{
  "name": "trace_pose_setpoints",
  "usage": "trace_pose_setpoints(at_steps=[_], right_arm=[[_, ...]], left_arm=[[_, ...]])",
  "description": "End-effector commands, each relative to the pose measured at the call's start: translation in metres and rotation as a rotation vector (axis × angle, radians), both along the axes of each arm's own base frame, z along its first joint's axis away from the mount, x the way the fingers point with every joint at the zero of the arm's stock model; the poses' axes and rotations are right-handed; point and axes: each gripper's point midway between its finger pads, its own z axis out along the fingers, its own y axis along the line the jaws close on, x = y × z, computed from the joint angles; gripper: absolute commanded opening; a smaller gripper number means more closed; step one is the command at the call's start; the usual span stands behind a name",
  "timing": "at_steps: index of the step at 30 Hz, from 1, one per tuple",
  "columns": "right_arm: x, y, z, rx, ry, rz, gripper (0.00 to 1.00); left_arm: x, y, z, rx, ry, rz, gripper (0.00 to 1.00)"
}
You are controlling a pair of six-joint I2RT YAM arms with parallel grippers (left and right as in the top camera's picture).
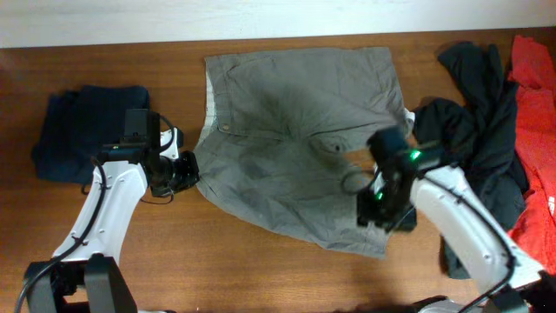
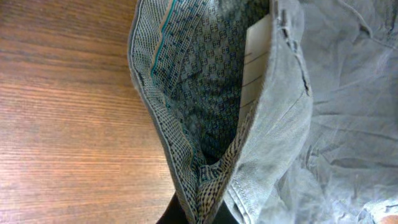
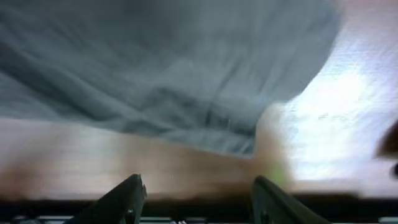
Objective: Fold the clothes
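Note:
Grey-khaki trousers (image 1: 300, 130) lie spread flat in the middle of the table. My left gripper (image 1: 187, 171) sits at their left edge, shut on the waistband. In the left wrist view the waistband's checked lining (image 2: 205, 93) runs down into the pinch of my left gripper (image 2: 200, 211). My right gripper (image 1: 380, 204) hovers over the trousers' lower right part. In the blurred right wrist view the right gripper (image 3: 196, 196) stands open with nothing in it above bare wood, the trouser edge (image 3: 155, 81) just ahead of it.
A folded dark navy piece (image 1: 87, 130) lies at the far left beside my left arm. A black garment (image 1: 473, 113) is crumpled at the right, under and behind my right arm. A red garment (image 1: 534, 130) lies along the right edge.

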Motion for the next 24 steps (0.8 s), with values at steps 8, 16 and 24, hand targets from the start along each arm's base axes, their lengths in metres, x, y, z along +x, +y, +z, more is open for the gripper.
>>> trace_pose_setpoints(at_steps=[8,16,24], right_arm=[[-0.038,0.009,-0.039,-0.103,0.024,0.109,0.69],[-0.042,0.004,-0.068,-0.104,0.009,0.138,0.83],[-0.044,0.007,-0.068,-0.084,0.024,0.131,0.85]], left_arm=[[0.0,-0.003,0.006,-0.01,-0.017,-0.006,0.01],[0.0,-0.002,0.006,-0.01,-0.018,-0.006,0.02],[0.0,-0.002,0.006,-0.01,-0.017,-0.006,0.03]])
